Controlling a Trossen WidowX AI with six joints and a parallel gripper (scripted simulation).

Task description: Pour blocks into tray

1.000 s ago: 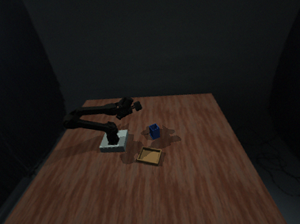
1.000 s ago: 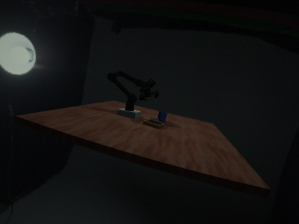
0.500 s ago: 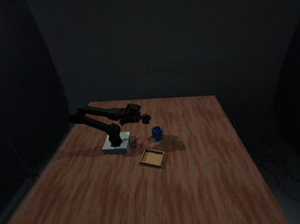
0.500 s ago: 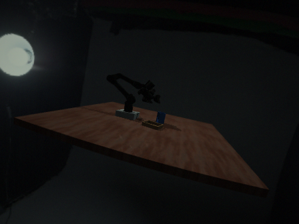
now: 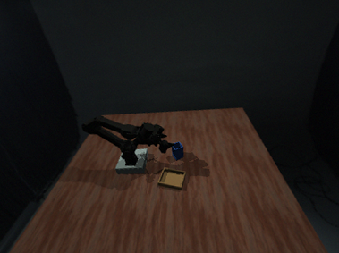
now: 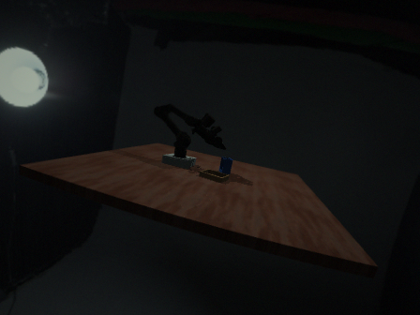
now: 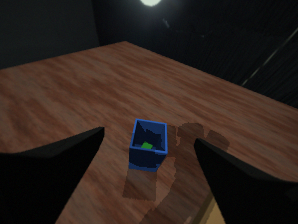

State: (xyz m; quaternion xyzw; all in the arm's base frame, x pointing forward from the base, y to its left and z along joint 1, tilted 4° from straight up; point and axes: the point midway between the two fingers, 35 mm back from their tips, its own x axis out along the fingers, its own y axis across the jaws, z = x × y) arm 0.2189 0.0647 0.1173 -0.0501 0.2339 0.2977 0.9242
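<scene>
Blue cup (image 5: pixel 178 151) (image 6: pixel 226 165) (image 7: pixel 148 159) stands upright; fingers (image 5: pixel 170 146) (image 6: pixel 224 147) open above.

Matte black arm (image 5: pixel 113 125) (image 6: pixel 170 123), pointed pincer (image 5: pixel 169 145) (image 6: pixel 224 148) (image 7: pixel 150 136)

Blue square cup (image 5: pixel 178 152) (image 6: pixel 226 166) (image 7: pixel 147 159) upright, green block (image 7: pixel 146 145) inside; shallow yellowish tray (image 5: pixel 171 185) (image 6: pixel 214 177) (image 7: pixel 202 210) near.

Cup (image 5: pixel 178 152) (image 6: pixel 226 165) (image 7: pixel 148 159) blue, green block (image 7: pixel 146 145) inside it, tray (image 5: pixel 171 185) (image 6: pixel 214 176) (image 7: pixel 204 210) yellow-tan at five o'clock in my wrist view, my pincer (image 5: pixel 172 146) (image 6: pixel 225 148) (image 7: pixel 150 136) and arm (image 5: pixel 114 125) (image 6: pixel 182 114) black, base (image 5: pixel 131 172) (image 6: pixel 179 162) pale grey, table (image 5: pixel 205 233) (image 6: pixel 211 206) (image 7: pixel 75 85) reddish-brown with darker wood-grain streaks.
</scene>
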